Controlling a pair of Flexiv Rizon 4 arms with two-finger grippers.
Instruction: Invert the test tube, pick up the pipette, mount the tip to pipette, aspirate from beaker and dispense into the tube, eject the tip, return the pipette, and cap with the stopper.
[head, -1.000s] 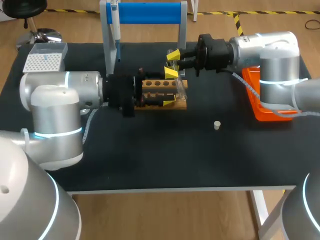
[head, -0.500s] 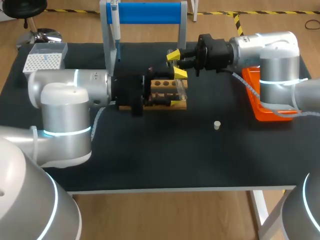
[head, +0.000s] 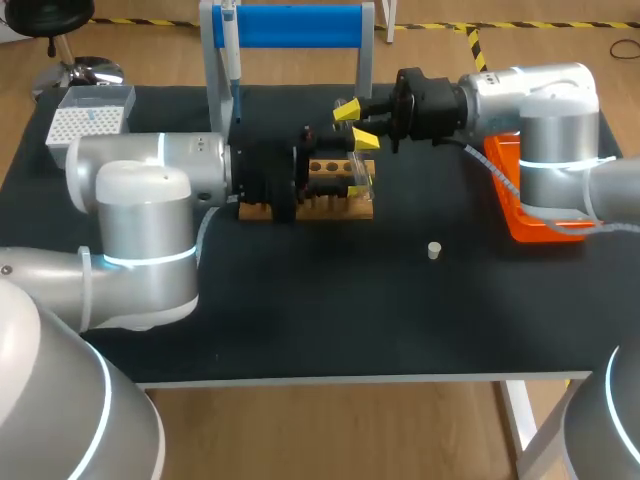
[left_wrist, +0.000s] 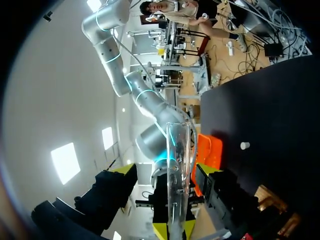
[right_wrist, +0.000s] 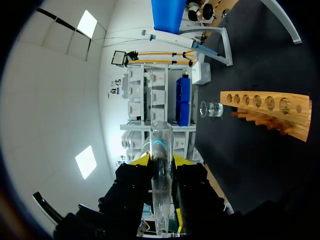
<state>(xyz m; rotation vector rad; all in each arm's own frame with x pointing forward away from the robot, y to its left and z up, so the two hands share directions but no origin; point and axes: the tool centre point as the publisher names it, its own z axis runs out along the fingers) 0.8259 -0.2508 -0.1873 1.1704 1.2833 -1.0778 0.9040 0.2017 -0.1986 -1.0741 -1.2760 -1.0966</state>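
Fingers (left_wrist: 117, 187) of our left gripper (left_wrist: 165, 172) have slid in over the rack (head: 345, 208) and now stand apart, one on each side of the tube (left_wrist: 178, 165). We judge a handover for inverting is close. Beyond, our right gripper (right_wrist: 162, 161) stays clamped on the tube. We cannot tell whether the left pads touch glass.

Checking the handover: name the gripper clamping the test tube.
The right gripper: its fingers pinch the test tube from both sides; the left gripper stands open around it.
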